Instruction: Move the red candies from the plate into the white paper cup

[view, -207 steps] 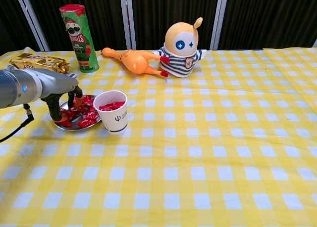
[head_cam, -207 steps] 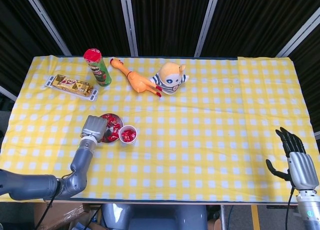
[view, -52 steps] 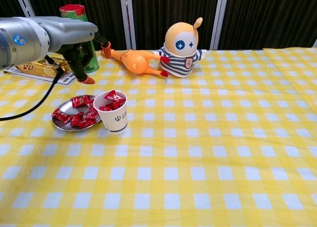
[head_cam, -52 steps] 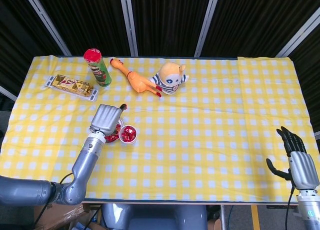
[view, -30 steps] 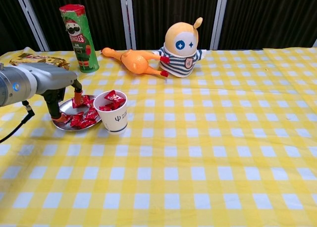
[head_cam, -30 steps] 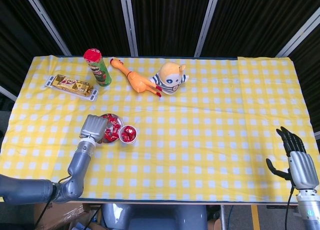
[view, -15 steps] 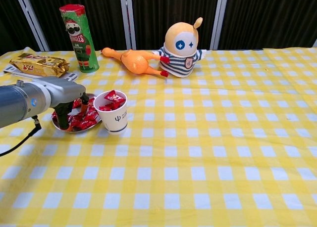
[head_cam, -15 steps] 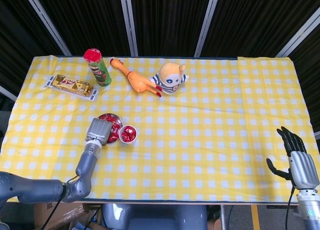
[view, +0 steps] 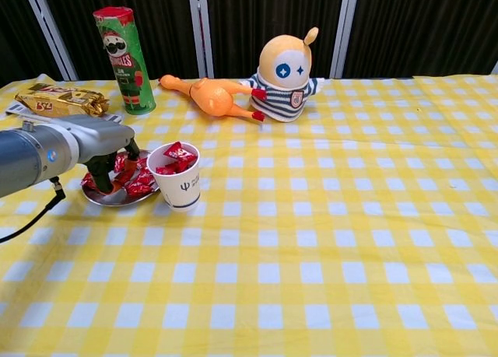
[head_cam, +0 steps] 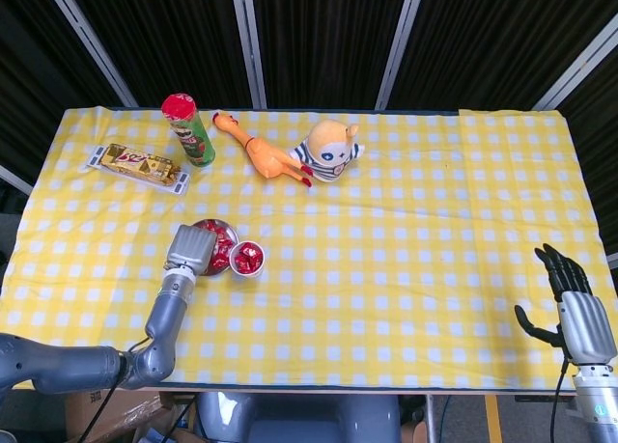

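L hand (view: 105, 164) covers the near-left part of the metal plate (view: 117, 199) & some red candies (view: 140, 184) under it; can't tell if its fingers pinch one. R hand (head_cam: 574, 313) shows in head view only, arm cut off by bottom edge; chest view misses it entirely.

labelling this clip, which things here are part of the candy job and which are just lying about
Part of the job:
red candies
plate
white paper cup
left hand, down over the plate

Lying about:
chips can
rubber chicken
plush doll
gold snack pack
right hand, idle
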Tool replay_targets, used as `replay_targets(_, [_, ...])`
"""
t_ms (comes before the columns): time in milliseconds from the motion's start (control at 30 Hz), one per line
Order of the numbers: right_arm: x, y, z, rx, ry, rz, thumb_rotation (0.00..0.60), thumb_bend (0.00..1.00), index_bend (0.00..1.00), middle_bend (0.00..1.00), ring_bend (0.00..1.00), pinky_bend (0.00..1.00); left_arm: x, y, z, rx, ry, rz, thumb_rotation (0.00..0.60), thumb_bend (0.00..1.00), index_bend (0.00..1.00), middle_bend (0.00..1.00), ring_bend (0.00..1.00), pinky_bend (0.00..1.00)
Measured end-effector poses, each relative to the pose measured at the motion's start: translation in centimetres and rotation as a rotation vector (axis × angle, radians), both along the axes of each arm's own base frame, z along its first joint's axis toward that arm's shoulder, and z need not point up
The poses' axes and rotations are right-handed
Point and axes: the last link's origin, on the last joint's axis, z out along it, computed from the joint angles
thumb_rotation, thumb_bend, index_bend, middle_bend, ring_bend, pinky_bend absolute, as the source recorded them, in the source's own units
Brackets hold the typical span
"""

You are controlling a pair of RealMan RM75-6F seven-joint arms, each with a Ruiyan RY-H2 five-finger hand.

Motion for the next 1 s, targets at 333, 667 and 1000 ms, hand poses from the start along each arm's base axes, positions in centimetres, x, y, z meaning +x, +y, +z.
replay_targets(333, [0.1, 0.0, 0.0, 0.001, -0.003, 0.0, 0.6, 0.41, 0.0, 0.0, 0.0, 0.0, 2.5, 0.6, 3.2, 0.061, -0.123, -0.029, 0.6, 0.47, 0.48, 0.95, 1.0, 0.97])
replay_targets(667, [0.1, 0.0, 0.0, 0.001, -0.007, 0.002, 0.6, 0.41, 0.0, 0.0, 0.0, 0.0, 6.0, 0.3, 6.8, 0.093, -0.219, -0.113, 0.6, 0.47, 0.49, 0.95, 1.0, 0.97])
replay_targets(1000, [0.1, 0.1, 0.1, -0.006, -0.009, 0.003, 0.6, 0.41, 0.0, 0.0, 0.0, 0.0, 7.8, -0.1, 6.6, 0.08, -0.246, -0.154, 0.6, 0.47, 0.49, 0.95, 1.0, 0.97])
